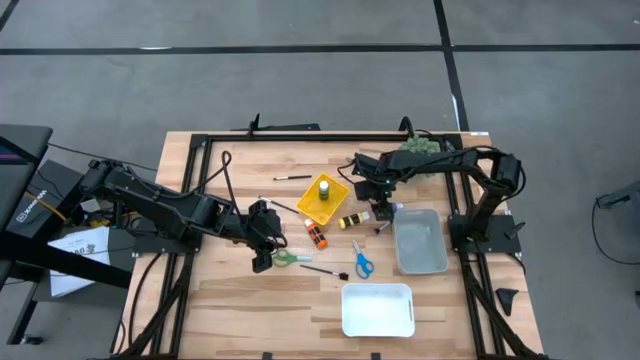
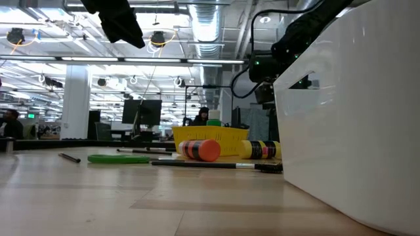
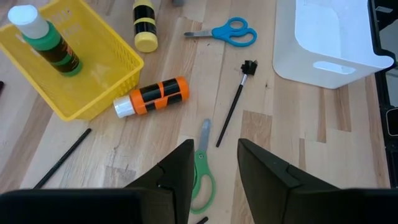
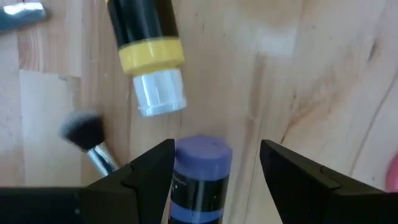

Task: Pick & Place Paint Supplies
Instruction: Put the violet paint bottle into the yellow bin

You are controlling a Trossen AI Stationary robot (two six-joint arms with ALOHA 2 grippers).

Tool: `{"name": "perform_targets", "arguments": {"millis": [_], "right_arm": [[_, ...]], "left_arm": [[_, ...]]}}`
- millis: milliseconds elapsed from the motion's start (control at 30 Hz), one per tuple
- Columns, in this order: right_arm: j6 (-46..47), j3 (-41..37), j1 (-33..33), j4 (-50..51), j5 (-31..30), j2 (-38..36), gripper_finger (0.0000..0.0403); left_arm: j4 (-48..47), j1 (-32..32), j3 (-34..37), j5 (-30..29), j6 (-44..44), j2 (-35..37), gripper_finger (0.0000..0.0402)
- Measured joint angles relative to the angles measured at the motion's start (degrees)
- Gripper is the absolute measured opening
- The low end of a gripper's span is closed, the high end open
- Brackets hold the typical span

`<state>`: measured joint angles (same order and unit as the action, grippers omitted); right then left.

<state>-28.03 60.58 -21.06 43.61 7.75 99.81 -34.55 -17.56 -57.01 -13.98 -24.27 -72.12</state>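
Observation:
My right gripper (image 4: 214,168) points down, open, over the table's middle right (image 1: 380,208). A purple paint bottle (image 4: 199,171) sits between its fingers. Just beyond lie a yellow bottle (image 4: 146,50) and a fluffy-headed brush (image 4: 84,134). A yellow basket (image 1: 340,200) holds a green bottle (image 3: 50,43). An orange bottle (image 3: 155,96) lies on its side in front of the basket. A dark-handled brush (image 3: 233,109) and green scissors (image 3: 200,168) lie under my left gripper (image 3: 214,177). That gripper hangs open above the table (image 1: 262,245) with nothing in it. My right gripper comes at the purple bottle from above, one finger on each side of it. One finger (image 4: 155,165) lies close against the bottle's side. I cannot tell whether it touches.
A grey bin (image 1: 420,240) stands right of my right gripper, and a white bin (image 1: 377,310) stands at the near edge. Blue scissors (image 1: 362,262) lie left of the grey bin, behind the white one. A thin brush (image 1: 290,178) lies behind the basket, and a green plant (image 1: 420,148) is at the far right.

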Motion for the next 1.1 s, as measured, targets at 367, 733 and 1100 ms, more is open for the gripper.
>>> {"name": "perform_targets", "arguments": {"millis": [367,733,1100], "right_arm": [[0.66,0.0,-0.97,-0.57,-0.43,-0.02,0.0232],[3.81,0.02,-2.75,0.09,-0.57,-0.02,0.0232],[9.1,0.02,-2.73,-0.47,-2.29,-0.02,0.0232]], "left_arm": [[0.01,0.0,0.0,-0.16,0.0,0.0,0.0115],[0.01,0.0,0.0,-0.95,0.0,0.0,0.0115],[0.03,0.0,0.0,-1.32,1.55,0.0,0.0115]]}}
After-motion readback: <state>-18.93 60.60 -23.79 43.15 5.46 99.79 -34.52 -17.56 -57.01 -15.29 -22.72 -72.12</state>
